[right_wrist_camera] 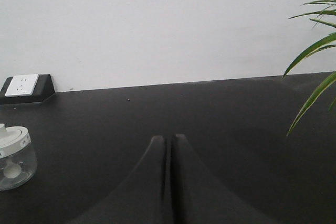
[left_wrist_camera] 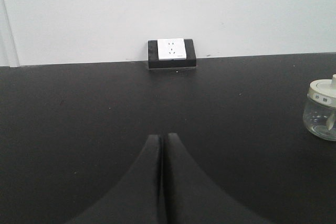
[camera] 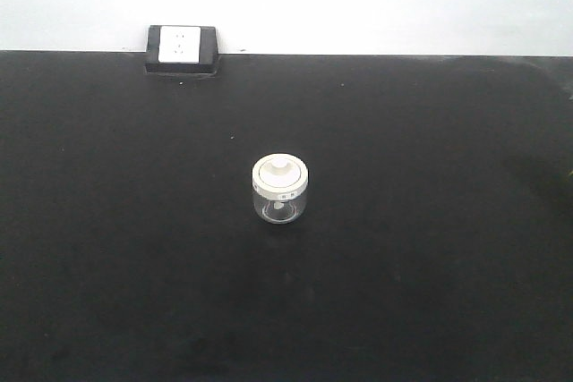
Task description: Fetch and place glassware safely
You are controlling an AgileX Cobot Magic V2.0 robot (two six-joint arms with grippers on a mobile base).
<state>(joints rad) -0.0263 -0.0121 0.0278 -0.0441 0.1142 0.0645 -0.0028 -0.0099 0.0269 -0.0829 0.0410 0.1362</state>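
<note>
A small squat clear glass jar (camera: 280,190) with a wide cream-white knobbed lid stands upright near the middle of the black worktop (camera: 430,292), well apart from the black-framed white power socket (camera: 182,47) at the back wall. Inside the jar a small pale shape shows through the glass (what it is cannot be told). The left hand (left_wrist_camera: 161,140) and the right hand (right_wrist_camera: 169,141) each have their fingers pressed together, holding nothing, low over the worktop. Green plant leaves (right_wrist_camera: 315,51) hang at the right edge.
</note>
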